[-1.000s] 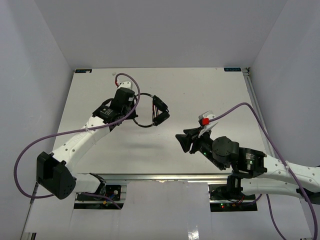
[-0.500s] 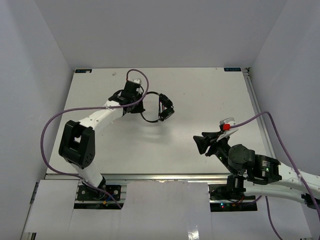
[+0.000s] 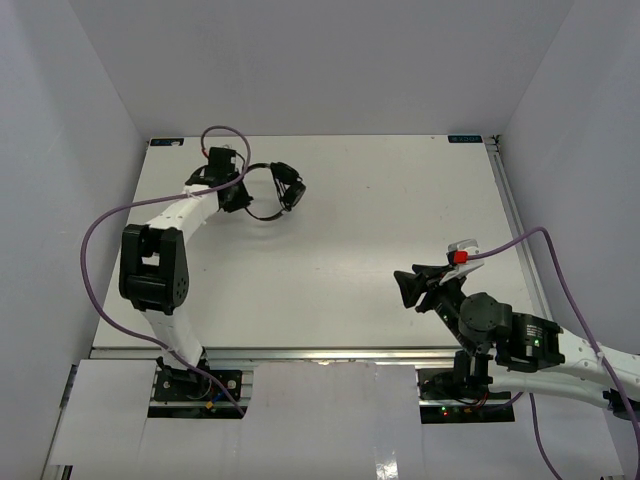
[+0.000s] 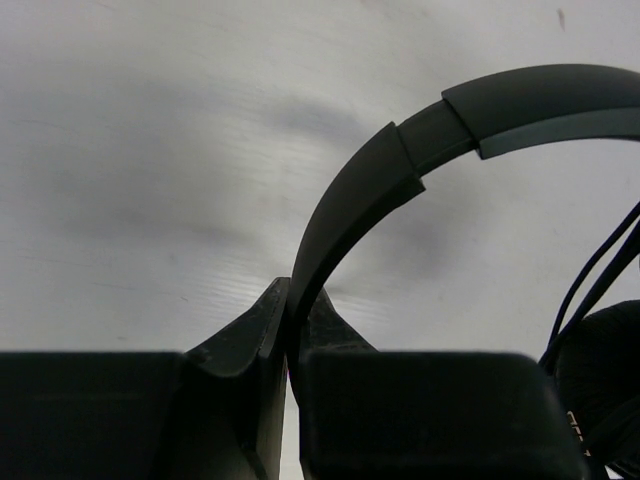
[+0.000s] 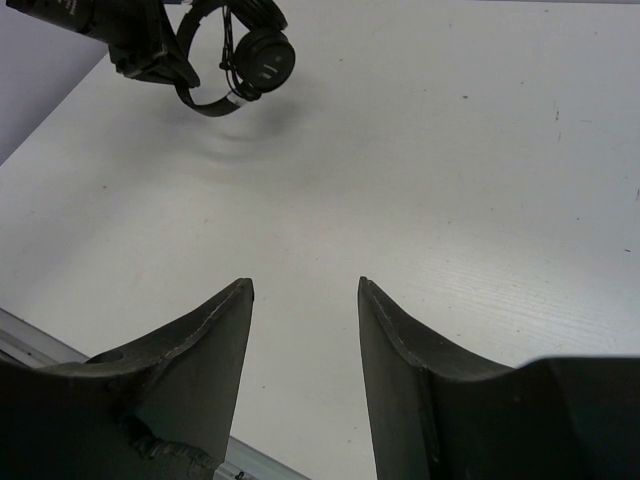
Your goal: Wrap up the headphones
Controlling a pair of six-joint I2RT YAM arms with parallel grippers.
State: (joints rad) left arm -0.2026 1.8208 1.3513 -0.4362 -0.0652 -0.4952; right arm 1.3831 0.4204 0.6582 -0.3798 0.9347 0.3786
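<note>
- The left arm reaches way out to the far-left part of the table (image 3: 380,200). Its purple cable (image 3: 100,230) loops out wide on the left side.
- The left gripper (image 3: 236,194) is pressed almost together, pinching the thin headband (image 4: 350,215) of the headphones (image 3: 291,192). In the wrist view the two fingers (image 4: 250,340) squeeze the band edge-on right at their tips.
- The headphones sit just to the right of that gripper, near the far-left corner. The headband curves in a loop and the round earcups (image 5: 262,57) are bunched together on its right end.
- They look lifted off the surface, with a soft shadow (image 5: 235,140) on the table below them.
- A couple of thin black cord strands (image 4: 600,270) run down beside the earcup. I can't tell how the rest of the cord lies.
- The middle of the table is just plain white board.
- The right gripper (image 3: 403,285) hangs high at the near-right, well apart from the headphones. Its fingers (image 5: 215,330) are spread with nothing between them, and it points toward the left.
- There's a small red tag (image 3: 460,257) on the right wrist, and that arm's purple cable (image 3: 540,240) arcs off to the right.
</note>
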